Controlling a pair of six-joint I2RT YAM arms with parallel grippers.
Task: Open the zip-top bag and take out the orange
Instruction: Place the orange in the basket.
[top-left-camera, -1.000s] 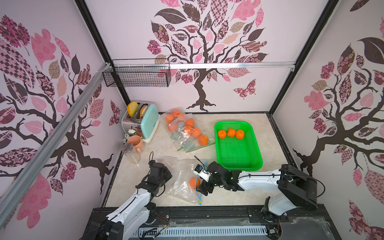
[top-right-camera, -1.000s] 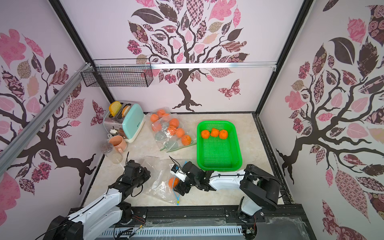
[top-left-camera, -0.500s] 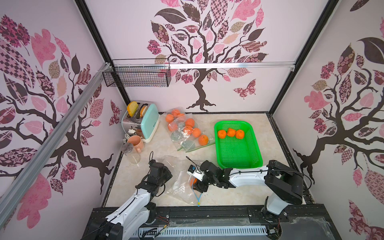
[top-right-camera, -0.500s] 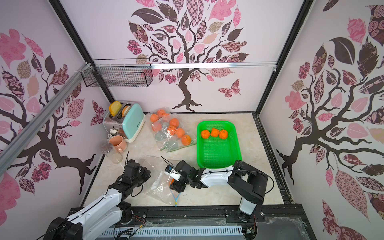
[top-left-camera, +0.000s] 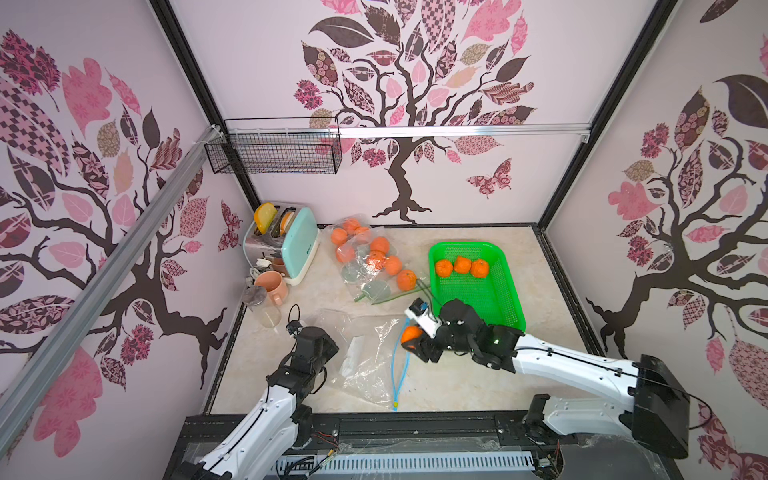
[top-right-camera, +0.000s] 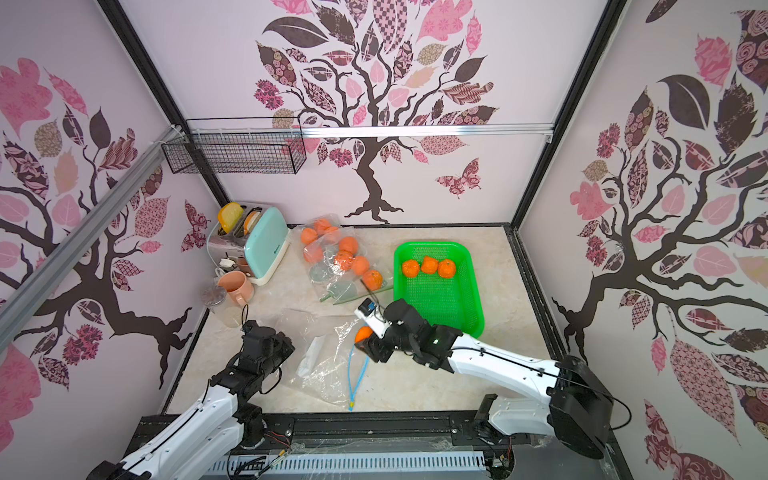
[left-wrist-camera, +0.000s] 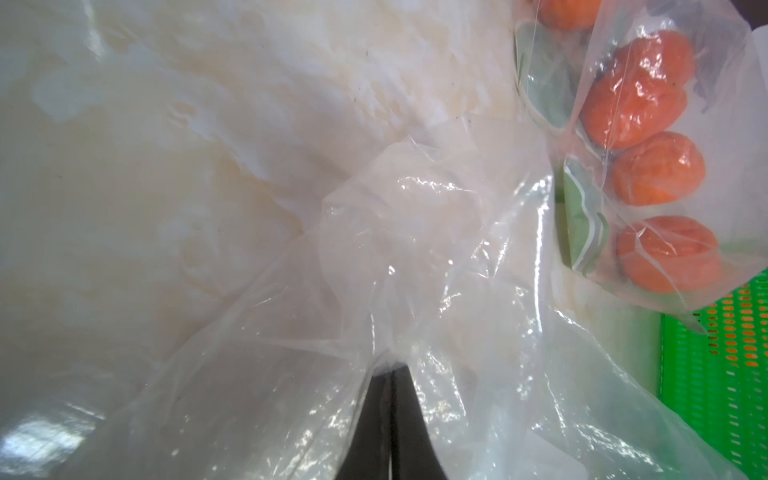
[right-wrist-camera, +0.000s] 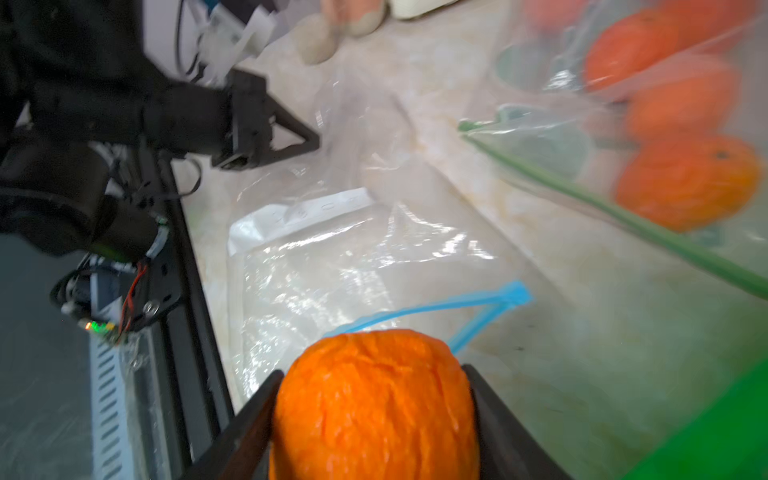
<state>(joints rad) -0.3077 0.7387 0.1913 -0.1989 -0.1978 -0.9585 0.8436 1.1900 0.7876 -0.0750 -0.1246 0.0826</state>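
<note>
The orange is clamped between both jaws of the right end effector, lower centre of the right wrist view, just off the blue zip mouth of the zip-top bag. It looks clear of the film, but blur leaves that unsure. The left end effector is pinched closed on bag film, lower centre of the left wrist view. Risks: the round fruit rolls out of a shallow grip on transfer, or the film snags and the bag drags along. The bag looks empty. The green basket, right of centre in a top view, holds three oranges. Another bag, upper centre, holds several more.
</note>
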